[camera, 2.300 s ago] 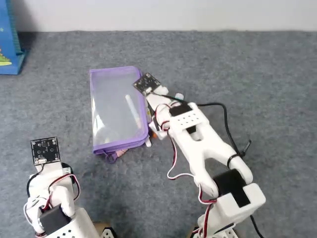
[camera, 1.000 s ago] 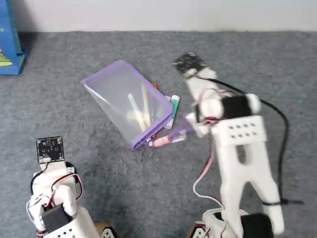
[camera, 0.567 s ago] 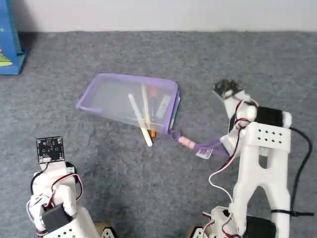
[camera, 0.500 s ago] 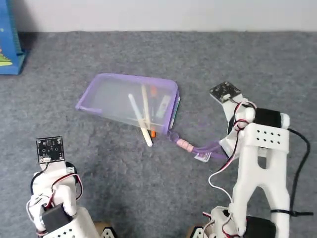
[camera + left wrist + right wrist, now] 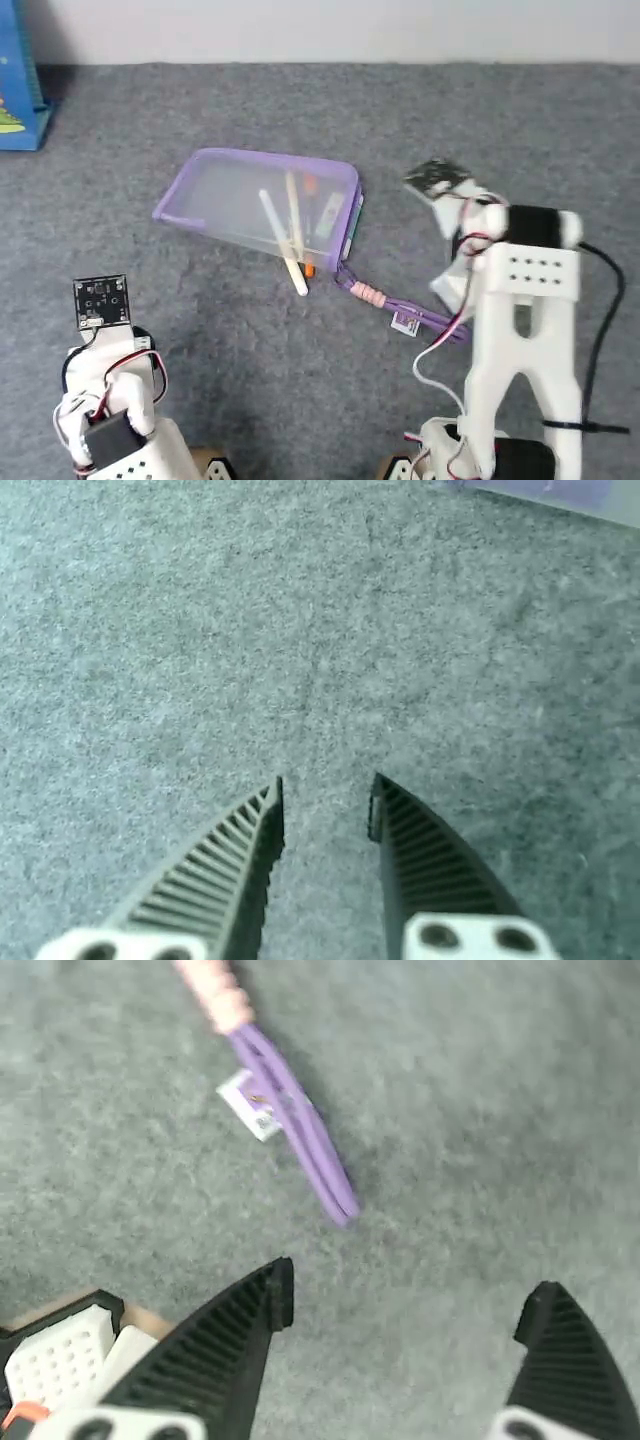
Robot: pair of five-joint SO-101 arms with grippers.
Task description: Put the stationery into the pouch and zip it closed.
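Item: clear plastic pouch with purple trim (image 5: 250, 200), centre-left in high view, white pen (image 5: 297, 275) protruding past its lower edge; purple wrist strap (image 5: 405, 312) lying loose; right gripper (image 5: 415, 1280) fingers wide apart, left gripper (image 5: 326, 783) fingers slightly apart, 0 things held; risk: zip jams on protruding pen, unanchored pouch drags.

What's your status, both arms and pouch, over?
Right gripper open above purple strap. Left gripper open over carpet. Pouch on carpet, stationery visible through it, zip state unclear. White pen in the way.
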